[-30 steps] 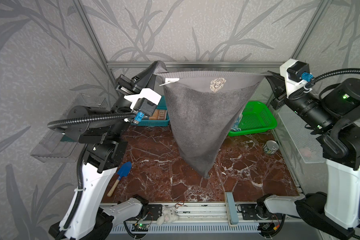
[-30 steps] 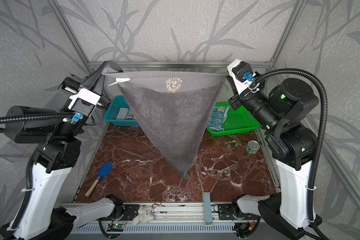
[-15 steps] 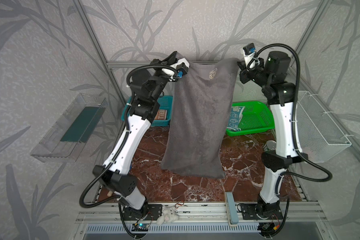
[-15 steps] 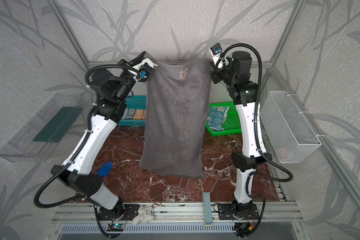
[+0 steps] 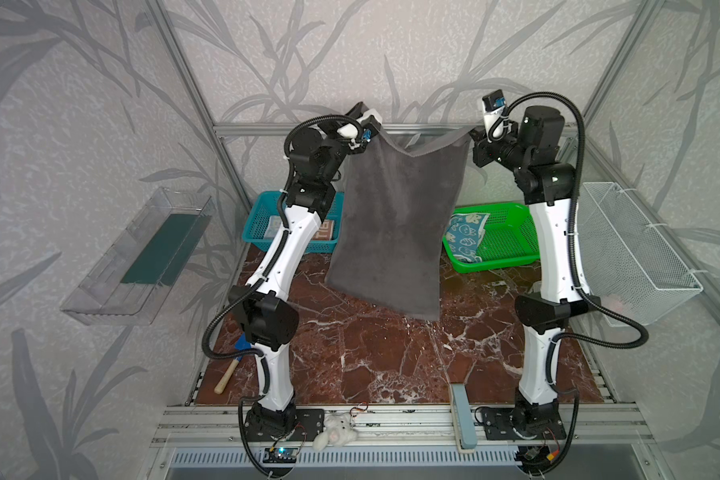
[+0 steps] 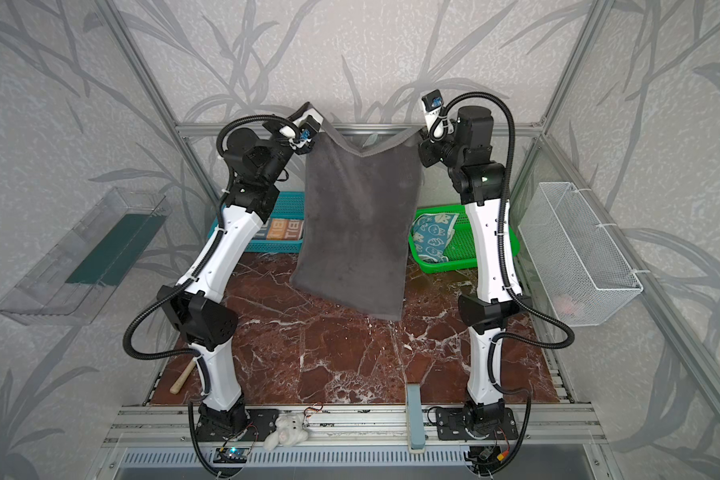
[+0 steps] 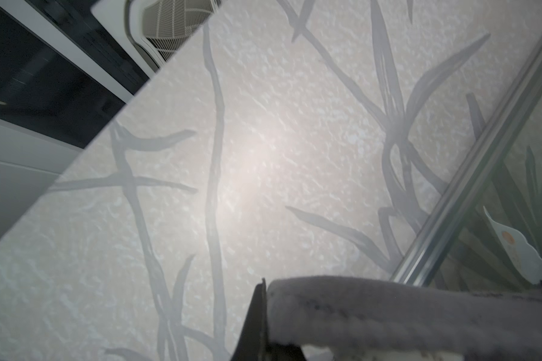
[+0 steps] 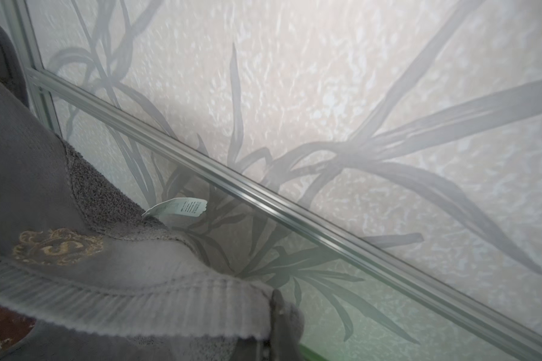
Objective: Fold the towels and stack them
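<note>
Tabletop (image 5: 371,353) of red-brown marble lies between the two arm bases. Dark grey towel (image 5: 391,232) hangs above its rear half, suspended by its two upper corners; the top hem sags in a shallow V between them. The lower edge hangs slanted, lowest on the right.

Blue basket (image 5: 262,216) stands at the rear left, partly behind the left arm, and contains the lettered towel (image 6: 279,230). Green basket (image 5: 508,241) stands at the rear right and contains the teal bunny towel (image 5: 464,237), partly covered by the grey towel in both top views.

Left gripper (image 5: 366,124) is pressed together on the upper left corner of the dark grey towel. Right gripper (image 5: 472,135) is pinching the upper right corner.

The right wrist view shows the gold crest (image 8: 58,247) just below the ribbed hem, with a white care label (image 8: 177,208) beyond it.
</note>
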Robot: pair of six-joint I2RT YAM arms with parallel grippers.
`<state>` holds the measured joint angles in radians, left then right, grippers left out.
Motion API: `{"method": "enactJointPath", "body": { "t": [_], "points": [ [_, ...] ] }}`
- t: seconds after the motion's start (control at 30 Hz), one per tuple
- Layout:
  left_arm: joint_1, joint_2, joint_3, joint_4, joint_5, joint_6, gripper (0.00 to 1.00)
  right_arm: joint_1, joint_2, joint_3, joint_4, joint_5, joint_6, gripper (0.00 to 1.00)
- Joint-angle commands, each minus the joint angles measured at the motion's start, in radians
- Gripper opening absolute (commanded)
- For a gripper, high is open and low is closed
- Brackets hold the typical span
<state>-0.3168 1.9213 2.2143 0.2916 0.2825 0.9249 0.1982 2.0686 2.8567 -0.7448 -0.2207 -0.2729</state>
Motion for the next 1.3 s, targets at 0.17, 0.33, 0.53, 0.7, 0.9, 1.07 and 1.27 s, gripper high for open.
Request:
{"method": "enactJointPath", "body": {
  "t": [0.17, 0.33, 0.53, 0.7, 0.9, 1.07, 1.27],
  "points": [
    [-0.194, -0.423, -0.29, 0.07, 0.097, 0.158, 0.0, 0.0, -0.412, -0.256, 0.024, -0.162, 0.03, 0.0],
    [-0.298, -0.646, -0.464, 0.056, 0.08, 0.172, 0.0, 0.0, -0.674, -0.517, 0.037, -0.215, 0.037, 0.0],
    [-0.327, -0.821, -0.496, 0.02, 0.082, 0.068, 0.0, 0.001, -0.861, -0.642, 0.091, -0.199, 0.081, 0.0],
    [-0.328, -0.838, -0.467, -0.013, 0.006, 0.056, 0.0, 0.001, -0.797, -0.552, 0.02, -0.159, 0.082, 0.0],
    [-0.305, -0.777, -0.459, -0.053, -0.138, 0.114, 0.0, 0.001, -0.645, -0.502, -0.011, -0.111, 0.082, 0.0],
    [-0.12, -0.683, -0.501, -0.033, -0.156, 0.019, 0.0, 0.001, -0.483, -0.493, -0.01, -0.105, 0.086, 0.0],
    [0.072, -0.495, -0.572, 0.036, -0.172, -0.089, 0.0, 0.001, -0.246, -0.416, -0.018, -0.093, 0.092, 0.0]
  ]
}}
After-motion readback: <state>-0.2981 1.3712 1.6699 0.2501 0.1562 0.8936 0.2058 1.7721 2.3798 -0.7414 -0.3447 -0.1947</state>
